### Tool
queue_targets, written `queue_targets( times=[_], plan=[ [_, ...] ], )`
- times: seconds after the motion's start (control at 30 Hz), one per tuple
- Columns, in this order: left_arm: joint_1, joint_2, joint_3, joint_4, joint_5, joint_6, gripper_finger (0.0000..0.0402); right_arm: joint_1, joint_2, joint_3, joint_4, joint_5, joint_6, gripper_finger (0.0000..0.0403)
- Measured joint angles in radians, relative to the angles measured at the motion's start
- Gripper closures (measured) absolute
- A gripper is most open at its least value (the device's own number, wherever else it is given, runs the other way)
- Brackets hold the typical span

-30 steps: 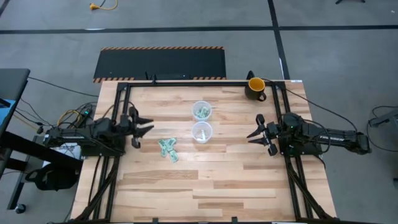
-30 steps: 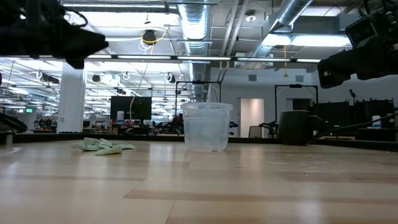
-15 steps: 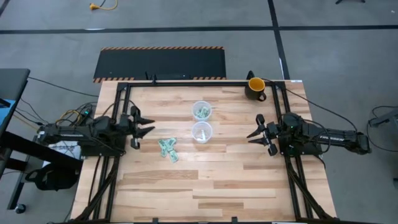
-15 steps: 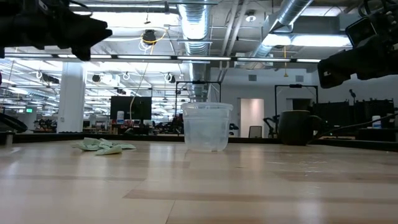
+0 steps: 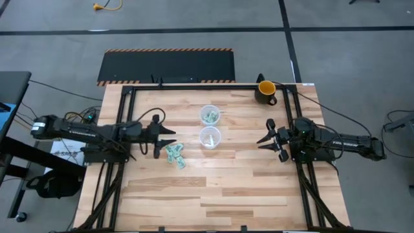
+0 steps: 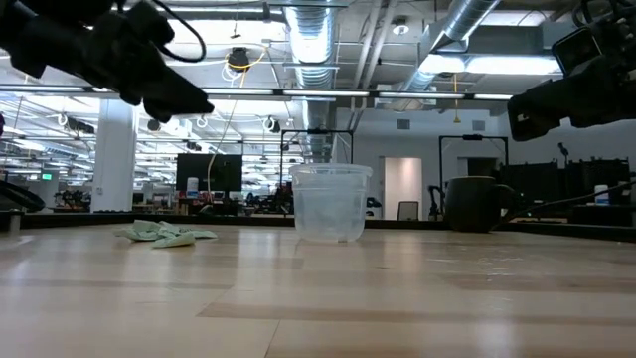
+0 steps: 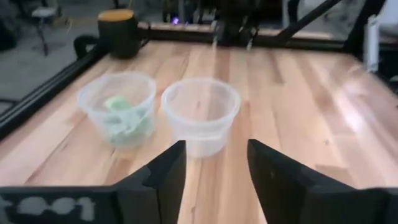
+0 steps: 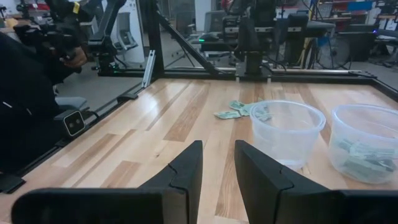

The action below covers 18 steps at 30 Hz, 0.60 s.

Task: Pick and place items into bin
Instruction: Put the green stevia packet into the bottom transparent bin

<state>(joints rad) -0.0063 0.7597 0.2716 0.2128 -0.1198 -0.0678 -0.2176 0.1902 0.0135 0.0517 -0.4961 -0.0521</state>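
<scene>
A: Overhead first: pale wood-plank worktop [image 5: 213, 194], dark metal frame along its edges; two clear, round plastic tubs mid-board; near tub [image 5: 209, 138] looks empty, far tub [image 5: 209, 116] holds green-and-white scraps.

B: Loose packets [image 5: 174, 156]?

A: Crumpled, thin, green-and-white; lying flat on the wood beside the near tub, toward the left arm's side; low view shows them as a flat little heap [image 6: 164, 234].

B: Left claw [image 5: 167, 137]?

A: A second ago it sat back near the left frame rail; now the arm has reached inward and the claw hangs just short of the packets, above the board; fingers wider apart than before, nothing between them.

B: Right claw [image 5: 264, 139]?

A: Unmoved; parked near the right rail, fingers part-open, holding nothing.

B: Anything else?

A: Dark mug [image 5: 265, 91], yellow inside, at the far right corner, well apart from the tubs; bare planks across the whole near half.
</scene>
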Motion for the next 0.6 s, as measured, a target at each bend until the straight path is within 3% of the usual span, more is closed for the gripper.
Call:
queue_targets(
  times=[0.13,0.4,0.6],
  plan=[
    [0.000,0.048,0.047,-0.092,-0.041,-0.048,0.0217,0.000,0.000,0.000,0.000,0.000,0.000,0.0316],
    [0.000,0.084,0.190,-0.455,-0.062,-0.238,0.0203,0.000,0.000,0.000,0.000,0.000,0.000,0.0316],
    [0.000,0.119,0.244,-0.653,0.007,-0.370,0.0203,0.000,0.000,0.000,0.000,0.000,0.000,0.0316]
  ],
)
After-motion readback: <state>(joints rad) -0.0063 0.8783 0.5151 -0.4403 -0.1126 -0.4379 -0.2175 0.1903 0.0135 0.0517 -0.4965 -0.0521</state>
